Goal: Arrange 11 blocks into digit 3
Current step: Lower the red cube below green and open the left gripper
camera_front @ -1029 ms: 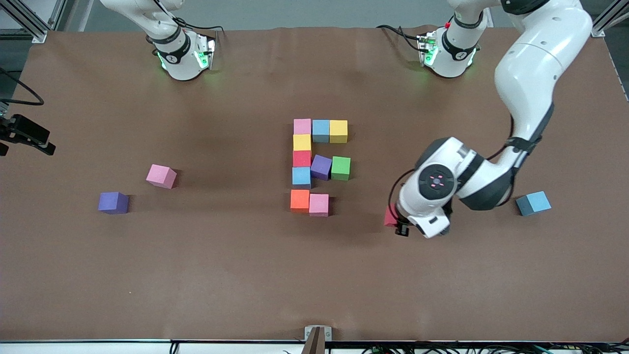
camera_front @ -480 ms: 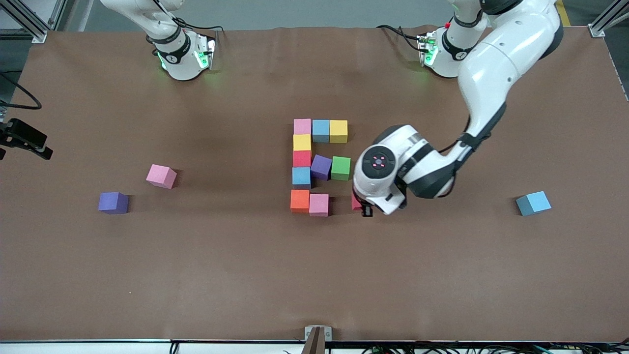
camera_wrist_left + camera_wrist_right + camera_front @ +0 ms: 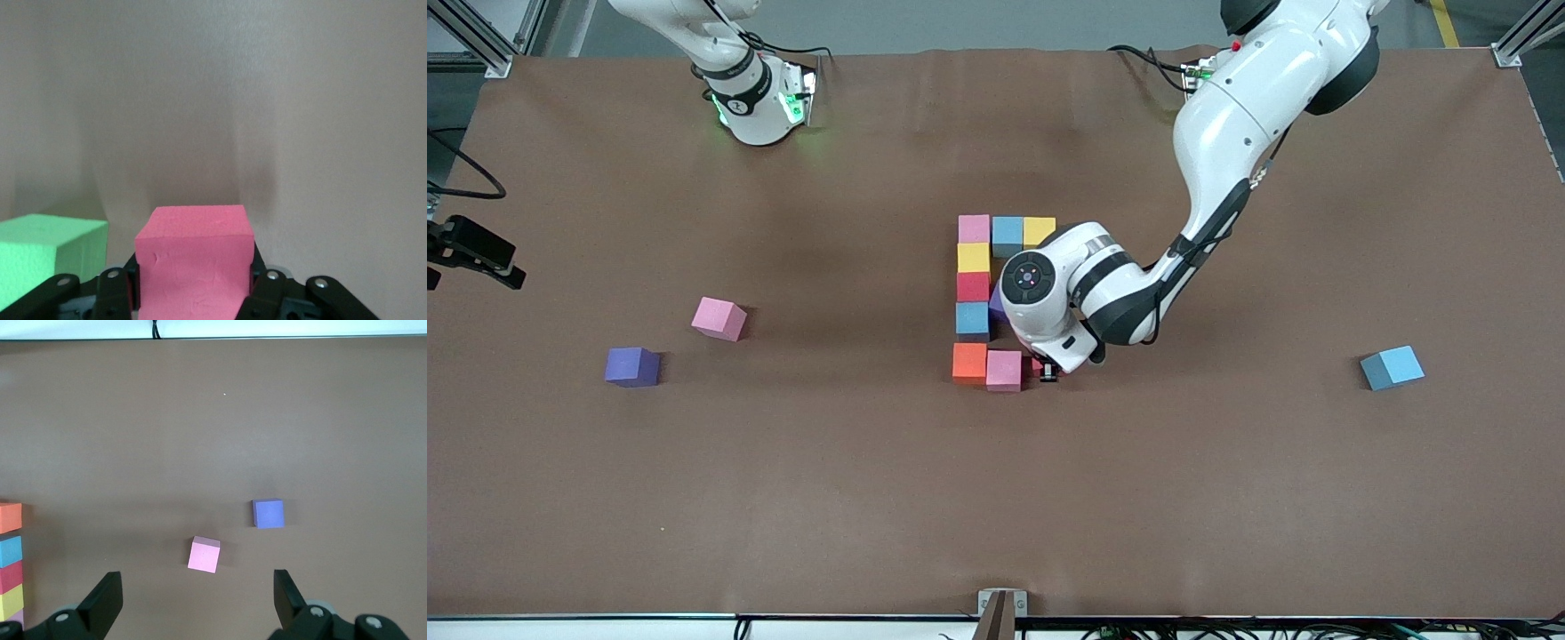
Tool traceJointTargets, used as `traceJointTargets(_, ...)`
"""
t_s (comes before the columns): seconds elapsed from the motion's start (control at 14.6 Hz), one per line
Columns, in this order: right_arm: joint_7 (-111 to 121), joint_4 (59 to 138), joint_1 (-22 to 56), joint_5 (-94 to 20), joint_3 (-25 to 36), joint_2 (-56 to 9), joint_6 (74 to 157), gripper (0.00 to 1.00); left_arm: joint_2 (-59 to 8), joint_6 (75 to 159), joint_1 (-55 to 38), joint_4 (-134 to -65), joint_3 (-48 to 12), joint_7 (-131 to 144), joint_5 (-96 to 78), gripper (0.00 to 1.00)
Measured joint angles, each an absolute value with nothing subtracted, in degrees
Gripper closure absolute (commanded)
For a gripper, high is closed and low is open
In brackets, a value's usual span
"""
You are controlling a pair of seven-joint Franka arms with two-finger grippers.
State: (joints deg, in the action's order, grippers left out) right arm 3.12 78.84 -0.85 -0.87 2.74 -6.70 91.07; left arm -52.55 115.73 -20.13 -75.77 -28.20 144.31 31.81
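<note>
The left gripper (image 3: 193, 293) is clamped on a red block (image 3: 195, 263), just beside the pink block (image 3: 1004, 370) that ends the pattern's nearest row, on that block's left-arm side. The orange block (image 3: 969, 362) touches the pink one on its right-arm side. The left arm's wrist (image 3: 1049, 298) covers the purple and green blocks of the middle row; the green block (image 3: 47, 257) shows in the left wrist view close by the held cube. A column of pink (image 3: 974, 228), yellow (image 3: 973, 257), red (image 3: 973, 286) and blue (image 3: 972, 319) blocks stays exposed, with blue (image 3: 1007, 235) and yellow (image 3: 1037, 231) beside its top. The right gripper (image 3: 193, 603) waits wide open and empty above a loose pink block (image 3: 204, 554) and loose purple block (image 3: 268, 513). A lone blue block (image 3: 1392, 366) sits toward the left arm's end.
</note>
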Motion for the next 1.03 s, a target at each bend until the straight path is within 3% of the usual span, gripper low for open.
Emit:
traceJointTargets(0.75, 3.1, 79.0, -0.9, -0.8, 2.9, -7.3, 92.8, 0.00, -53.2, 120.1, -20.0, -75.0, -27.9, 144.3, 31.5, 0.83)
traceJointTargets(0.89, 3.1, 79.0, -0.9, -0.8, 2.9, -7.3, 92.9, 0.00, -53.5, 120.8, -20.0, -75.0, -27.8, 144.3, 31.5, 0.74)
traceJointTargets(0.96, 3.1, 79.0, -0.9, -0.8, 2.9, -7.3, 92.9, 0.00, -53.6, 121.3, -20.0, -75.0, -27.7, 144.3, 31.5, 0.62)
traceJointTargets(1.03, 3.1, 79.0, -0.9, -0.8, 2.9, -7.3, 92.9, 0.00, -53.6, 121.8, -20.0, -75.0, -27.6, 144.3, 31.5, 0.40)
